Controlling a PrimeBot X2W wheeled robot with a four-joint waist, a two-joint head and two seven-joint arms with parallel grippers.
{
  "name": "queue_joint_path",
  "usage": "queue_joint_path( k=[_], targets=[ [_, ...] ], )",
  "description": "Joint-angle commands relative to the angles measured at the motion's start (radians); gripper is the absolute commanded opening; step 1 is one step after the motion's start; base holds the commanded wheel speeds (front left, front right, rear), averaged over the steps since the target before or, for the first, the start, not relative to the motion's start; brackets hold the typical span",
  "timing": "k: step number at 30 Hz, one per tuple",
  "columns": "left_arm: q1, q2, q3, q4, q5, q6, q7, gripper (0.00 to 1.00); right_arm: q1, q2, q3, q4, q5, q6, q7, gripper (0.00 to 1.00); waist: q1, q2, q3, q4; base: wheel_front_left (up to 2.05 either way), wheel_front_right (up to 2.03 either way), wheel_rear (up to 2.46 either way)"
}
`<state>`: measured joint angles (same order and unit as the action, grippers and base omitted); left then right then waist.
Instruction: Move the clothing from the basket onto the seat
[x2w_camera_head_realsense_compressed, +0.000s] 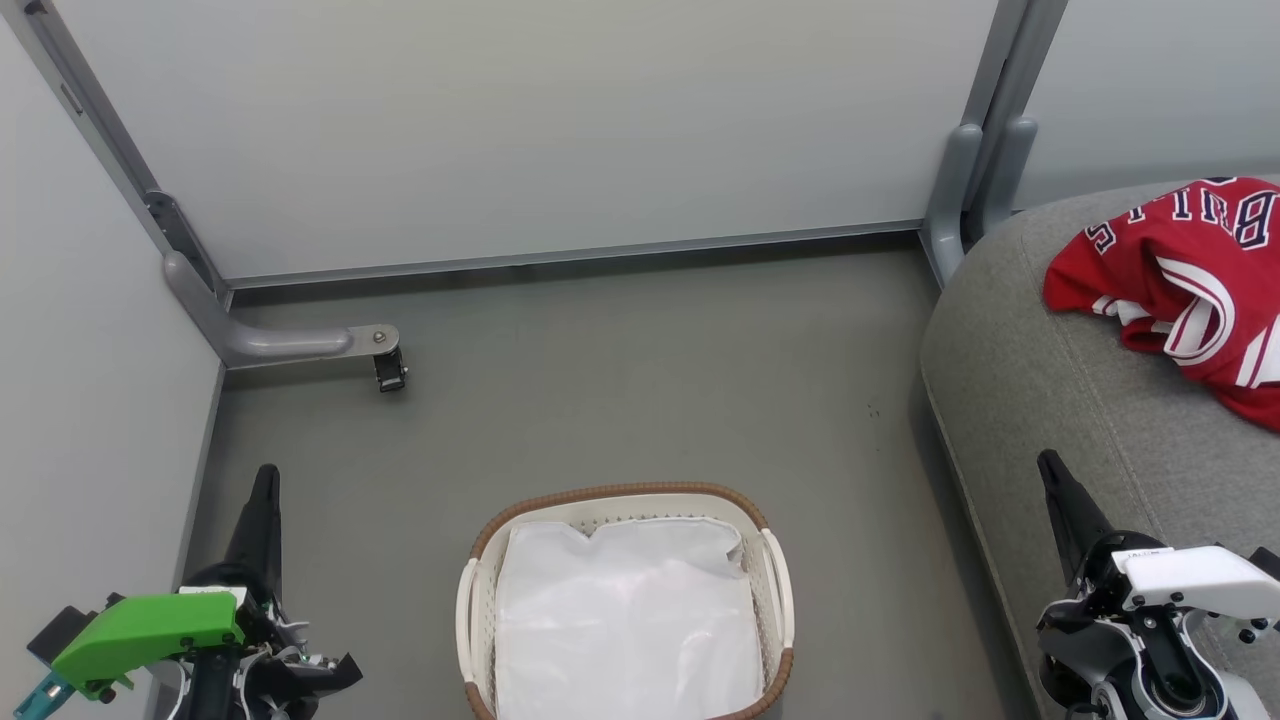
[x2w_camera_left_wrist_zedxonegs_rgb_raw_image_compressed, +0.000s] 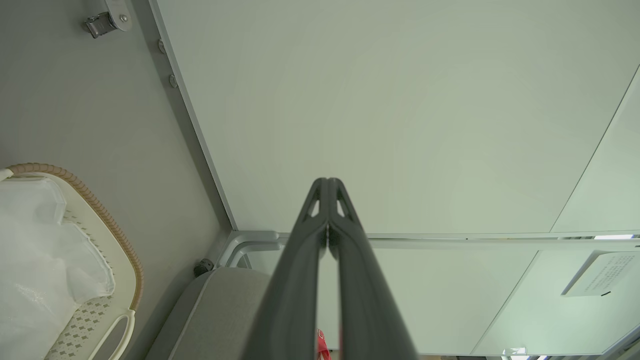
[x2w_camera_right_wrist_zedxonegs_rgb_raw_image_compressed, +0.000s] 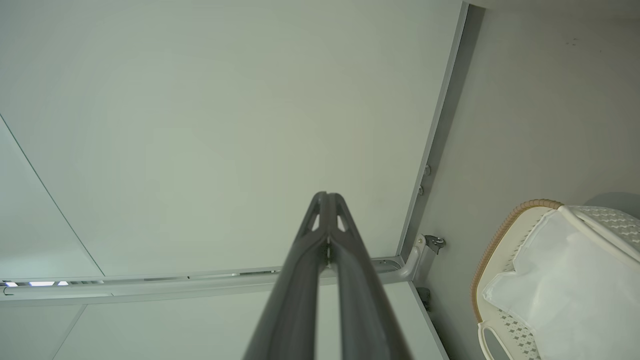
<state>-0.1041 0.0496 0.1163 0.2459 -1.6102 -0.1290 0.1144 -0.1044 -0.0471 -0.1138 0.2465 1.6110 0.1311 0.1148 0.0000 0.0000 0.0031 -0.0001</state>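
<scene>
I see my left gripper (x2w_camera_head_realsense_compressed: 265, 482) at the lower left of the head view. Its two dark fingers are pressed together and point straight up. Under it sits the green wrist cover (x2w_camera_head_realsense_compressed: 150, 625). My right gripper (x2w_camera_head_realsense_compressed: 1051, 472) stands at the lower right. Its fingers are also joined into one tip, which leans a little to the left, and the white wrist cover (x2w_camera_head_realsense_compressed: 1190, 575) is below it. In both wrist views the fingers meet at the tips.
</scene>
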Motion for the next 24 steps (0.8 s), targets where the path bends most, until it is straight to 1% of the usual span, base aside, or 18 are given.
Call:
queue_joint_path(
  k=[1,24],
  targets=[
    [-0.01,0.0,0.001,-0.002,-0.004,-0.005,0.004,0.0,-0.008,-0.006,-0.002,-0.004,0.004,-0.001,0.002,0.0,0.0,0.0,0.0,0.0,0.0,0.0,0.0],
    [-0.01,0.0,0.001,-0.002,-0.004,-0.006,0.004,0.0,-0.008,-0.006,-0.002,-0.004,0.004,-0.001,0.002,0.0,0.0,0.0,0.0,0.0,0.0,0.0,0.0]
  ],
)
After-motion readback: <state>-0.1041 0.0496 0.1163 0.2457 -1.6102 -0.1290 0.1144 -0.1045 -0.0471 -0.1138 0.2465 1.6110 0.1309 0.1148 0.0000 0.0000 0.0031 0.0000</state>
